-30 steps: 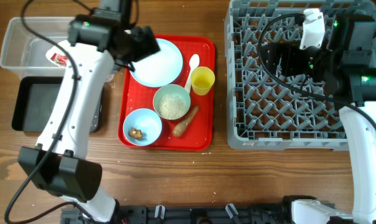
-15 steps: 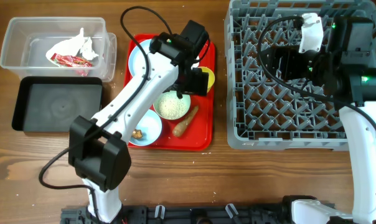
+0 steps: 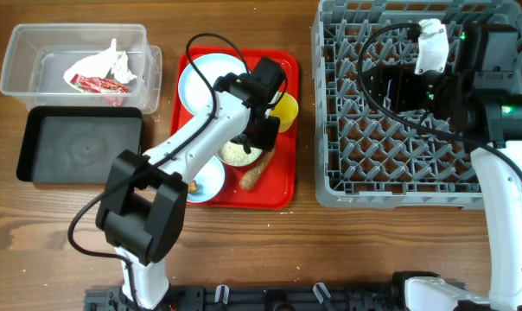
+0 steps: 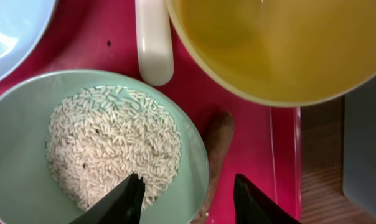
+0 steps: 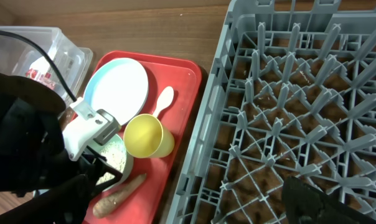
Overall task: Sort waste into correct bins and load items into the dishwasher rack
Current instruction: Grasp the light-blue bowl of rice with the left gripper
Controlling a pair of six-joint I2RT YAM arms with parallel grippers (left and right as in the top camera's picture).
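Note:
My left gripper (image 3: 259, 141) is low over the red tray, open, its jaws either side of the pale green bowl's (image 4: 26, 130) right rim. One fingertip hangs over the rice (image 4: 113, 143), the other over the tray beside the carrot-like stub (image 4: 218, 140). The yellow cup (image 4: 269, 43) and white spoon (image 4: 154, 43) lie just beyond. The pale blue plate (image 3: 205, 78) is at the tray's back, and a blue bowl (image 3: 207, 180) with brown scraps is partly under the arm. My right gripper (image 3: 379, 86) hovers open over the dishwasher rack (image 3: 399, 197), holding nothing.
The clear box (image 3: 19, 52) at the back left holds the crumpled red-and-white wrapper (image 3: 97, 73). The black tray (image 3: 79, 147) sits just in front of it. The red tray (image 3: 278, 188) lies between these bins and the rack.
My left arm swung right from the clear box to the tray and dropped onto the green bowl's rim, its jaws narrowing. The right arm has not moved.

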